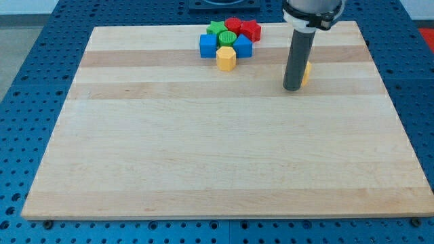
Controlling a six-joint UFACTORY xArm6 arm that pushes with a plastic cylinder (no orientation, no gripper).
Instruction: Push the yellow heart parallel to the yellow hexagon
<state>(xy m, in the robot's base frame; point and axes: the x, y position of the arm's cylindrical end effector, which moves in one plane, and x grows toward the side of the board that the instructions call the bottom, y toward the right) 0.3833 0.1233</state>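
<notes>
A: Fingers? None on this rig, so nothing apart or together to report. Just the rod; my tip point(293, 88) is down on the bench point(203, 149), toward the far right corner.

B: Yellow heart?

A: A yellow block point(306, 73) sits right behind the rod, on its right side, touching or just beside the tip. Mostly hidden, so the shape can't be confirmed.

B: Yellow hexagon?

A: The yellow hexagon point(226, 58) is near the far edge, around the middle, well apart from the tip. It's at the front of a tight cluster: blue cube point(207, 45) to its left, another blue block point(243, 47) to its right, green cylinder point(226, 37) behind it, green star point(216, 28), two red blocks point(233, 25) point(251, 30) nearest the far edge.
</notes>
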